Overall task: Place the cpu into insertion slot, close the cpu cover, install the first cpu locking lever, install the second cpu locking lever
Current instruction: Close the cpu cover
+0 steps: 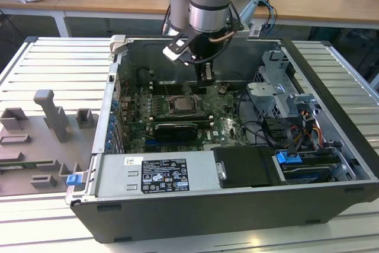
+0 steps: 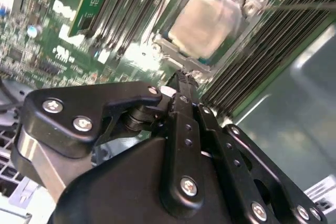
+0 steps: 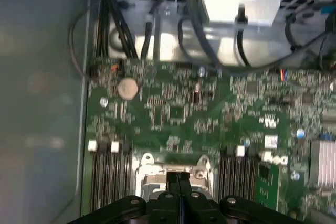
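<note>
The cpu point(image 2: 206, 20) lies flat in the insertion slot point(image 1: 180, 105) on the green board, its pale face up. The silver cpu cover point(image 2: 173, 56) is still raised, not yet closed over the chip. A thin lever rod point(image 2: 302, 6) runs off from one corner of the socket. My gripper point(image 2: 180, 80) is shut with nothing between its black fingers, and its tip hovers just off the socket's edge. In the exterior view the gripper point(image 1: 205, 80) hangs inside the case, just beyond the socket toward the back wall. In the first wrist view the gripper point(image 3: 179, 176) points at the socket frame point(image 3: 149, 167).
The open computer case point(image 1: 195, 205) surrounds the board with tall walls. Long memory slots point(image 2: 262, 51) flank the socket on both sides. A black graphics card point(image 1: 173, 128) sits in front, cables and a drive cage point(image 1: 278, 96) to the exterior view's right. Grey fixtures point(image 1: 53, 114) stand outside.
</note>
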Robot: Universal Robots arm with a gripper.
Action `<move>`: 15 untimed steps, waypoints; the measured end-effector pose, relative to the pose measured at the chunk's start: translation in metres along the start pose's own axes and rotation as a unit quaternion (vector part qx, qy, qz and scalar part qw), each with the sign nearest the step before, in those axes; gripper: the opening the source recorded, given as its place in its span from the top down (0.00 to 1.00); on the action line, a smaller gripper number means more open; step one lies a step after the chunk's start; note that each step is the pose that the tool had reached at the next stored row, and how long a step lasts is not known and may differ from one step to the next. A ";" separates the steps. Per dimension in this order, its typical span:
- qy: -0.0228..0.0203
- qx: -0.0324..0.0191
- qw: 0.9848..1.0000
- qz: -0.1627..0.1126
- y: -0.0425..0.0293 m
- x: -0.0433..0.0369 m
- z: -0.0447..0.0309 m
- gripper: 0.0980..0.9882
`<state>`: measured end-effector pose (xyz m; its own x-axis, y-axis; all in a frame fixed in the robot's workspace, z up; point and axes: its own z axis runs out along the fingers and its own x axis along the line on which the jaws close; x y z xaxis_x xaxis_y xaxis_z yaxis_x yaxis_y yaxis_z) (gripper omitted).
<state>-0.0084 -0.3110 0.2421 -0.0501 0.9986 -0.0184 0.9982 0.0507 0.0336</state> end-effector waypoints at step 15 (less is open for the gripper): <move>0.000 0.000 1.000 0.000 -0.0251 0.0030 0.0132 0.99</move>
<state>-0.0331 -0.3095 0.2281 -0.0500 0.9986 -0.0182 0.9982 0.0506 0.0337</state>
